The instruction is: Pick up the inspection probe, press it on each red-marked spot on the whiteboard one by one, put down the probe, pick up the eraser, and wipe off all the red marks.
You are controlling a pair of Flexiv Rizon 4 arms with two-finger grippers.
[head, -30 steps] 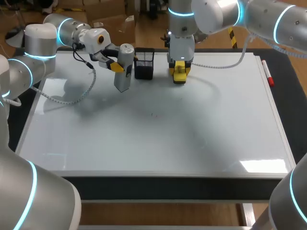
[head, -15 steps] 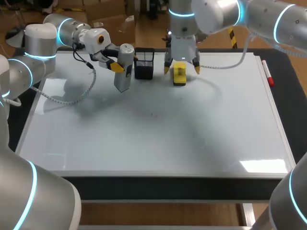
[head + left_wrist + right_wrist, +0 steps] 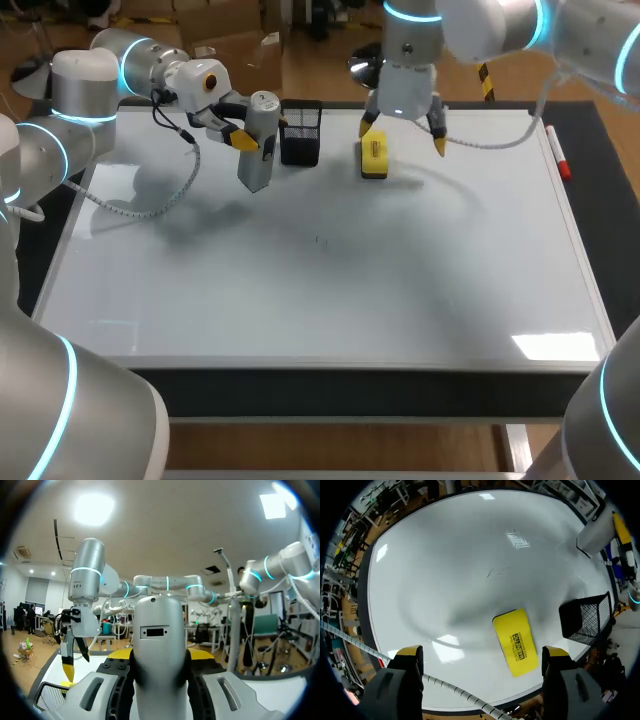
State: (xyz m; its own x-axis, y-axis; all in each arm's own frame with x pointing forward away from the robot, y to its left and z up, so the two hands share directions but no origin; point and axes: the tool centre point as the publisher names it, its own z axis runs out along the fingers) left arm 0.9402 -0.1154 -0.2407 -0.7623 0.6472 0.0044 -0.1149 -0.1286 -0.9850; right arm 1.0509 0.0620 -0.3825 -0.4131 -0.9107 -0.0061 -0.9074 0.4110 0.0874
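The grey inspection probe (image 3: pixel 258 140) hangs tilted over the whiteboard's (image 3: pixel 320 290) far left part, with my left gripper (image 3: pixel 243 138) shut on it. In the left wrist view the probe (image 3: pixel 160 630) fills the space between the left gripper's (image 3: pixel 161 656) fingers. The yellow eraser (image 3: pixel 374 157) lies flat on the board near the far edge. My right gripper (image 3: pixel 403 135) hovers open just above and to the right of it, touching nothing. In the right wrist view the eraser (image 3: pixel 516 641) lies beneath the wide-spread right gripper (image 3: pixel 482 653). No red marks show; only a faint grey trace (image 3: pixel 320 240).
A black mesh basket (image 3: pixel 301 132) stands on the board between the probe and the eraser. A red marker (image 3: pixel 557 155) lies along the board's right edge. The left arm's white cable (image 3: pixel 150 205) droops onto the board at far left.
The right gripper has opened and let go of the eraser, then risen and shifted right. The eraser stays flat on the board. The left arm and probe have not moved.
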